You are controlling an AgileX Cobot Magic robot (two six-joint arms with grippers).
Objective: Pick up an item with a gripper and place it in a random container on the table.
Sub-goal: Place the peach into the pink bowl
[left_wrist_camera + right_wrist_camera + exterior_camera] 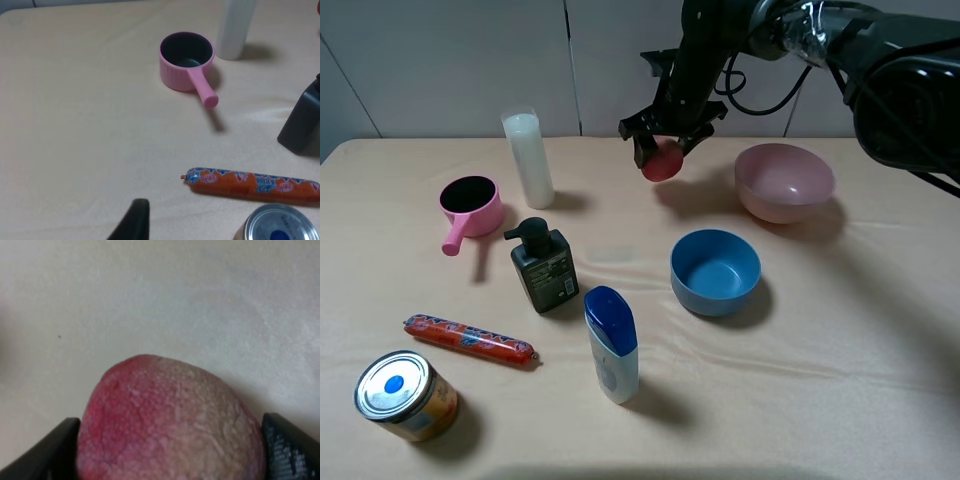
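My right wrist camera gives me little more than the fruit (170, 425) filling the frame, its underside cut off, with only the inner edges of the two black fingers (47, 455) showing on either side of it. The right gripper (665, 152) is clamped on it. The high camera puts the fruit (662, 163) toward the back of the table (840, 380), between the tall white bottle (528, 158) and the pale pink bowl (785, 182). It looks lifted off the cloth, though the gripper hides its top. Of the left gripper (134, 222) I see a single dark fingertip at the frame's edge, so I cannot tell whether it is wide or narrow. That view also cuts off the white bottle, the dark pump bottle (302, 125) and the can (277, 225). The pink bowl shows only its bare inside, as does the blue bowl (715, 272) near it, toward the front. The pink handled cup (470, 205) has a plain black interior.
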